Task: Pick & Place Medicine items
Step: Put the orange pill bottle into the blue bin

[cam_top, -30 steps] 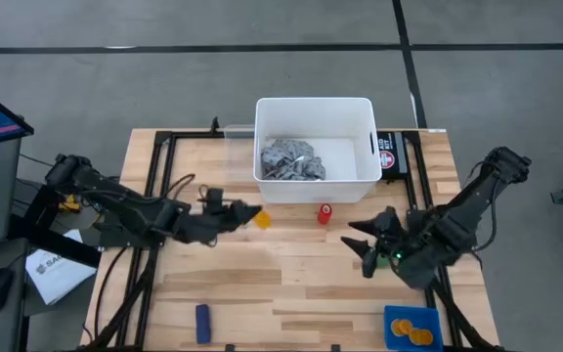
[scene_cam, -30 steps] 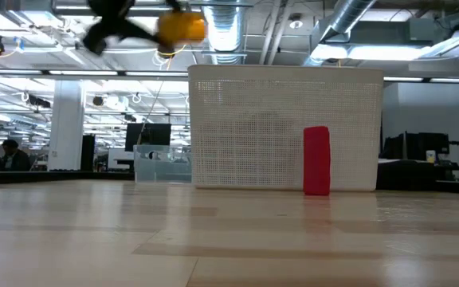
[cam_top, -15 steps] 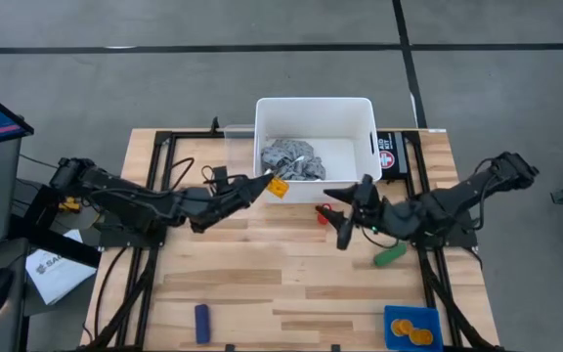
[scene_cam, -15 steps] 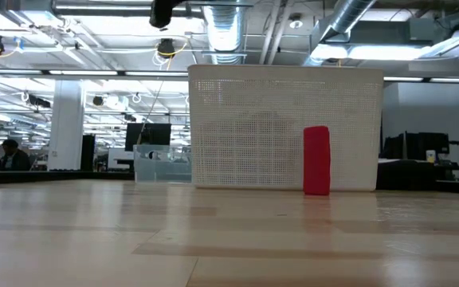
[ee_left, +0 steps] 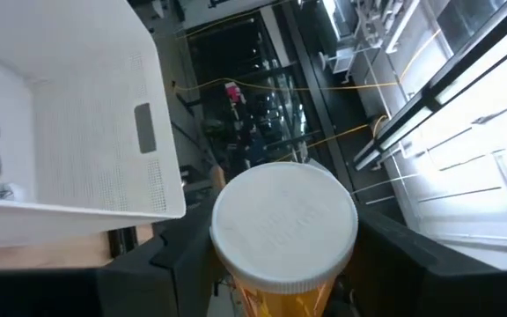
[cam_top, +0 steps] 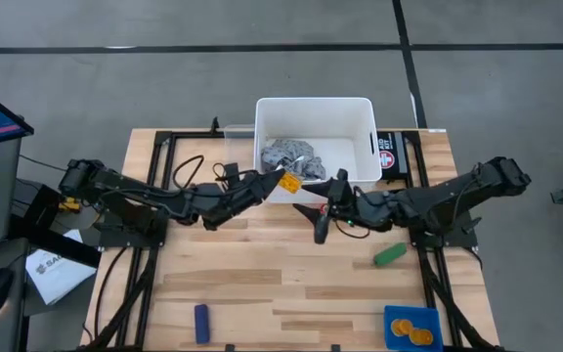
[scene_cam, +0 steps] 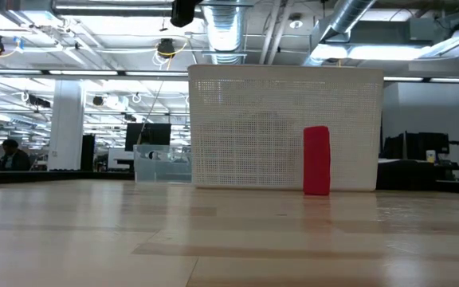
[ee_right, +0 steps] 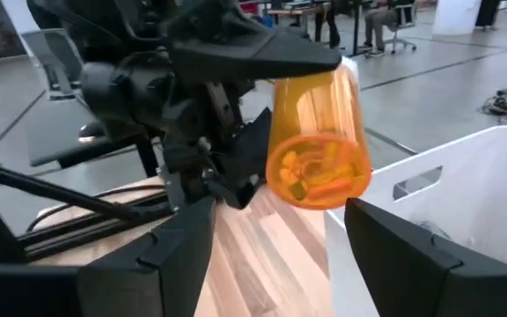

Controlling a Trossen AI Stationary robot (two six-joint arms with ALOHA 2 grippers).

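Since half a second ago, I've carried the left gripper a little to the right, outside the white plastic bin's near side, to bring its small orange translucent pill bottle with a white cap to the right gripper. It's clenched around the bottle. My right gripper, spread and empty, waits just beside it.

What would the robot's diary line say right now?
left gripper: holding orange translucent pill bottle just outside white plastic bin | right gripper: open, beside held orange bottle
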